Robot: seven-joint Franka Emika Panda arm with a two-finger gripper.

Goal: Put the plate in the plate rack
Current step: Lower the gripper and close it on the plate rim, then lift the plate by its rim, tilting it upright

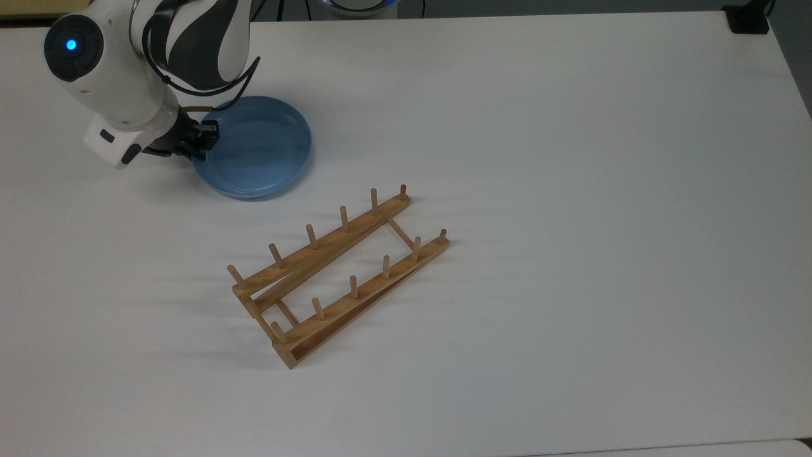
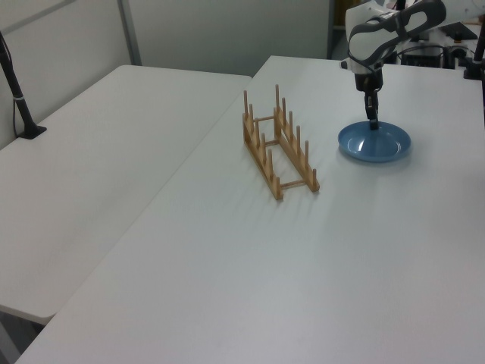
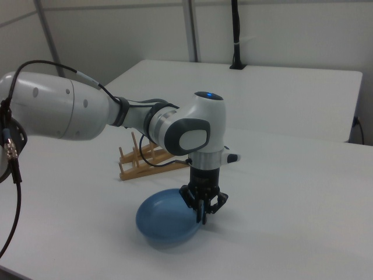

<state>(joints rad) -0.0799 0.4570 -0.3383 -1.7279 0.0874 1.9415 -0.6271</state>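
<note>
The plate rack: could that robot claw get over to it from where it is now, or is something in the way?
Probably yes. The gripper is at the plate's rim, and bare table lies between it and the plate rack.

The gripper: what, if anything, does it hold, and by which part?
The gripper holds the plate by its rim, at the edge on the top view's left; the far side is still on the table.

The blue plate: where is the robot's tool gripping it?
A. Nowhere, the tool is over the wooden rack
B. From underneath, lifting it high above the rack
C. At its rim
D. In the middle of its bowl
C: the tool pinches the edge of the blue plate, well away from the wooden plate rack; the right view shows the plate still on the table.
</note>
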